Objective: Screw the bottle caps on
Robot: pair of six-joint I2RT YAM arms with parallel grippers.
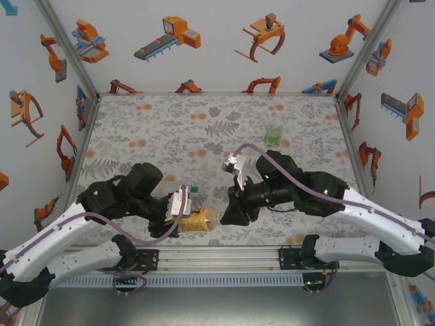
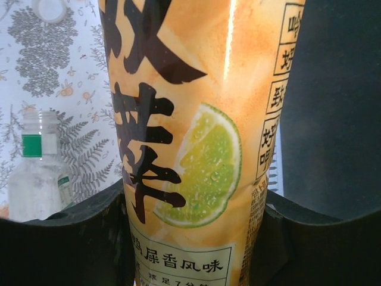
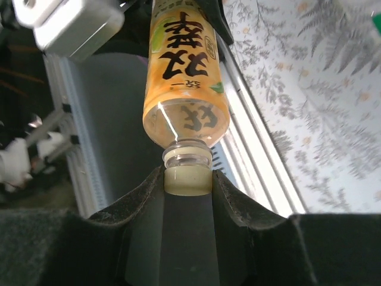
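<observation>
**Cap at the amber bottle's mouth, both grippers clamped**

From overhead I saw the left gripper (image 1: 179, 219) pinching the amber bottle (image 1: 198, 221), which lay on its side over the near edge of the table (image 1: 170, 129), neck pointing towards the right arm. On the left wrist camera the bottle's label sat between the two dark fingers (image 2: 77, 238); its base and neck were cut off there.

The right gripper (image 1: 226, 216) was pressed onto the pale yellowish cap (image 3: 188, 181). On the right wrist view the cap sat between the fingertips, touching the mouth of the bottle's clear neck. I could not tell how far it was threaded on.

The clear bottle (image 2: 37, 176) lay on its side on the table past the left fingers, its neck bare and its foot hidden behind a finger. A pale round shape (image 2: 50, 8) was clipped by the top edge; I could not tell whether it was a cap.

The greenish bottle (image 1: 274, 132) stood well apart near the far right, too small to make out its top.
</observation>
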